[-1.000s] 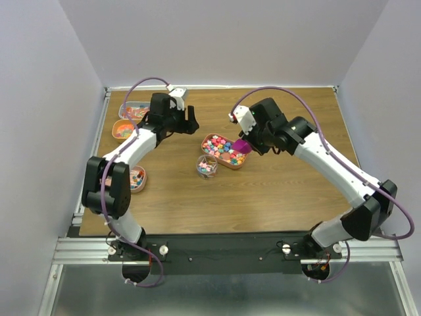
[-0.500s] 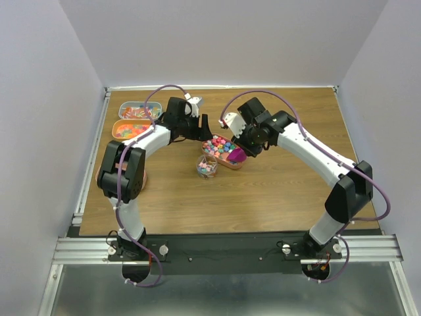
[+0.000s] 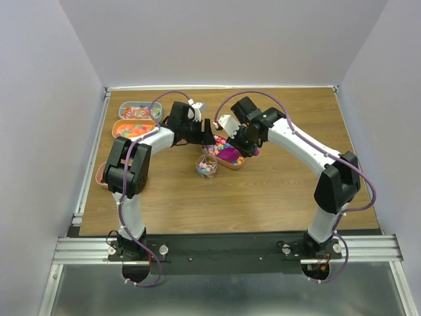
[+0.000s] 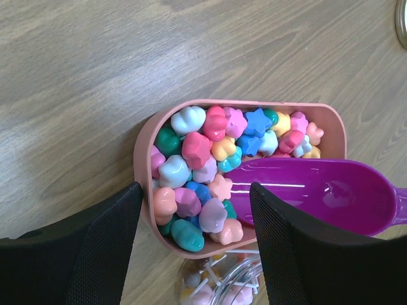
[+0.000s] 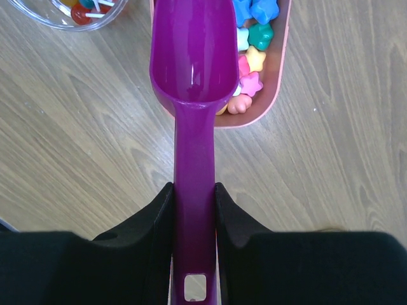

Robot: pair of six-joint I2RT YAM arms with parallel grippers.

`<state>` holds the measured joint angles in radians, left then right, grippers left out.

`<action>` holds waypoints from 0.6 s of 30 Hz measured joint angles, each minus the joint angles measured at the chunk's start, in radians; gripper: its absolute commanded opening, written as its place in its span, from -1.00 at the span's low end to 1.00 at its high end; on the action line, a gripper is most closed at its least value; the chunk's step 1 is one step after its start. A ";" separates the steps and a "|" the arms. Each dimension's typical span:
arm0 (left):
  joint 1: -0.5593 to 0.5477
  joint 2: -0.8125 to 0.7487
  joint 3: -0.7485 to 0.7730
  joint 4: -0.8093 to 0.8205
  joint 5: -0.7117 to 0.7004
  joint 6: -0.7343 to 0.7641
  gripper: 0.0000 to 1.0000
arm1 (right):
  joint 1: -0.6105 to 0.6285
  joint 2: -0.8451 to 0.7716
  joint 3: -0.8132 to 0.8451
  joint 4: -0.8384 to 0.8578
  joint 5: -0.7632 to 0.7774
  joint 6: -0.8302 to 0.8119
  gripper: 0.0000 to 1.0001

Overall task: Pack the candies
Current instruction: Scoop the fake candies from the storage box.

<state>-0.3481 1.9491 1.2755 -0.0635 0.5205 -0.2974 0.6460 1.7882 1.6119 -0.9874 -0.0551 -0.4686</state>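
Observation:
The candies are small pastel stars and blobs heaped in a pink oval tray, which sits mid-table. My right gripper is shut on the handle of a magenta scoop. The scoop's bowl is empty and lies in the tray on the candies. My left gripper is open and hovers over the tray's end: one finger is beside the tray's outer wall, the other above the scoop. From overhead, the left gripper and right gripper flank the tray.
A clear jar holding lollipops and sweets stands just in front of the tray. Two more candy trays sit at the back left; a third is partly hidden by the left arm. A round rim shows at the frame's edge.
Both arms have closed in on the pink tray. The left gripper moved right to its end, and the right gripper carried the scoop left and down into the candies.

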 measured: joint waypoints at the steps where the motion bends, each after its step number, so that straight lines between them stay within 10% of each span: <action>1: 0.000 0.000 -0.003 0.007 0.001 -0.003 0.51 | 0.000 0.002 -0.005 0.002 0.000 0.000 -0.99; 18: -0.001 0.000 -0.016 0.041 0.023 -0.026 0.51 | 0.002 0.001 -0.127 0.108 0.059 0.053 -0.99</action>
<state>-0.3492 1.9491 1.2598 -0.0223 0.5430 -0.3229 0.6479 1.7893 1.4853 -0.8791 0.0036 -0.4156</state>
